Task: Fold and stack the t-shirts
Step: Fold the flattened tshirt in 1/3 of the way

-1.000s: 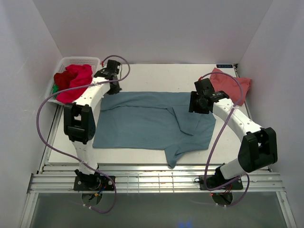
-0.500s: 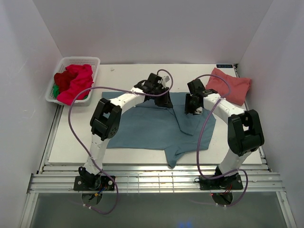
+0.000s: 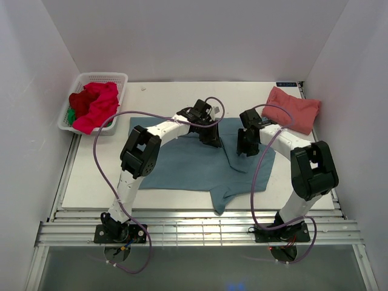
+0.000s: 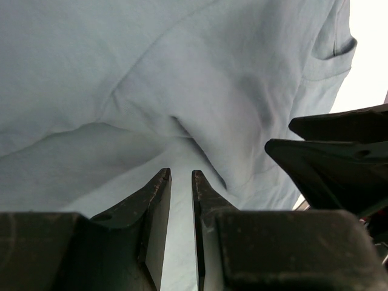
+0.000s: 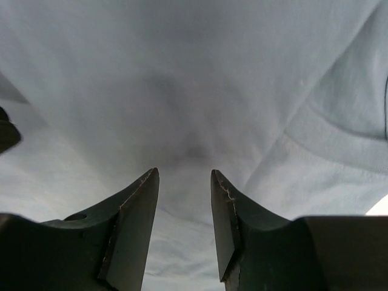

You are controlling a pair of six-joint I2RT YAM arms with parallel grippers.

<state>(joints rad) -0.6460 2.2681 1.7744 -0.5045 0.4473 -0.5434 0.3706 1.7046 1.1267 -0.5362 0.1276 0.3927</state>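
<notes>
A large teal-blue t-shirt (image 3: 182,163) lies spread on the white table (image 3: 182,97), its right part folded over with a crease. Both grippers are low over its upper middle. My left gripper (image 3: 212,136) hovers just above the cloth (image 4: 182,73), jaws a narrow slit apart with nothing between them (image 4: 180,173). My right gripper (image 3: 245,147) stands open over the cloth (image 5: 182,79), its jaws wider and empty (image 5: 185,173). In the left wrist view the right gripper's fingers (image 4: 327,163) show close by. A salmon-pink t-shirt (image 3: 295,109) lies folded at the back right.
A white lattice basket (image 3: 103,75) at the back left holds red and magenta t-shirts (image 3: 94,104) and a bit of green cloth (image 3: 71,113). White walls enclose the table on three sides. One teal sleeve (image 3: 221,200) reaches toward the table's front edge.
My left arm has swung from beside the basket to the teal shirt's upper middle. My right gripper has moved slightly left and down onto the shirt, its jaws narrower.
</notes>
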